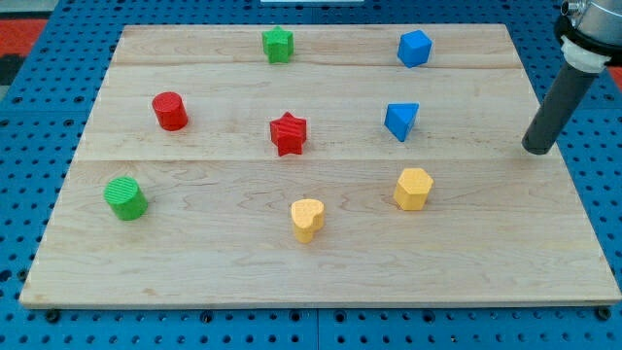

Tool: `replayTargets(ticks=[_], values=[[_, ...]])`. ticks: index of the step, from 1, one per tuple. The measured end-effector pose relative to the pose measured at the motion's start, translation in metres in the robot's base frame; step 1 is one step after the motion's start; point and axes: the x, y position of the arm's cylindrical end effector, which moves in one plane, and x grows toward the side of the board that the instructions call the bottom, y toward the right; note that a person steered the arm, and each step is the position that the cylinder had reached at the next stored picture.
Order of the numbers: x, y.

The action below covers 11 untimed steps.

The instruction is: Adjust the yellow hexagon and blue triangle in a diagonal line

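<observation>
Wooden board (194, 262): two blue, two yellow, two red, two green blocks; no claw, my tip (537, 149) right of all.

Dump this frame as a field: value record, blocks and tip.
board: wooden board
my tip, near the view's right edge, touching no block
blue triangle, left of my tip
yellow hexagon, just below the blue triangle
yellow heart
red star
red cylinder
green cylinder
green star
blue cube

Open board between tool (536, 149) and blue triangle (400, 121).
</observation>
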Motion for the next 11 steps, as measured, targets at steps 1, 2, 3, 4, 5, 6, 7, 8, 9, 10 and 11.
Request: replayTargets(ticks=[1,2,3,4,5,6,7,8,9,10,11], values=[[0.027,0.005],[0.072,-0.009],[0.077,-0.101],[0.076,-0.204],[0.071,-0.195],[0.051,-0.153],[0.006,-0.174],[0.000,-0.171],[-0.016,-0.137],[-0.029,-0.137],[-0.029,-0.143]])
